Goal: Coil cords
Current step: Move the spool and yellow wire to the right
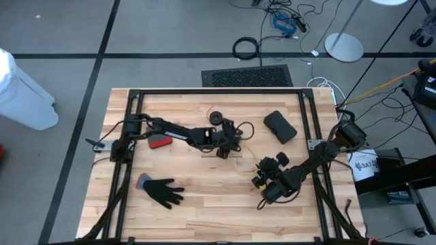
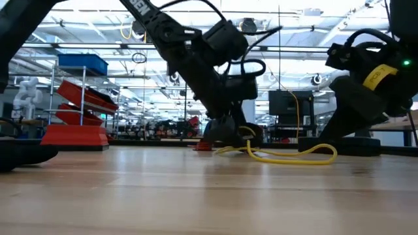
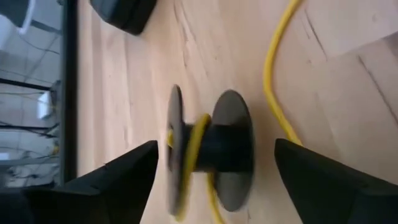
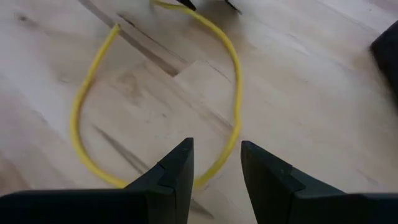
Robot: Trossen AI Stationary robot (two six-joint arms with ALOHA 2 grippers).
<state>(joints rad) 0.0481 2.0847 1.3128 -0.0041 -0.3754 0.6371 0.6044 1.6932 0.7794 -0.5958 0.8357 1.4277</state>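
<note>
A wooden counter (image 1: 204, 197) holds a black spool (image 3: 211, 152) at its middle, partly wound with a yellow cord (image 4: 93, 93). Near the spool lie a black glove (image 1: 162, 190), a red-and-black object (image 1: 159, 141), a black pouch (image 1: 280, 126) and a small black reel (image 1: 216, 117). The left claw (image 3: 214, 180) stands wide open, its fingers on either side of the spool without touching it. The cord loops loosely from the spool toward the right claw (image 4: 216, 168), whose fingers sit partly open just above the cord, gripping nothing. Readable writing: "GEN" on an arm.
</note>
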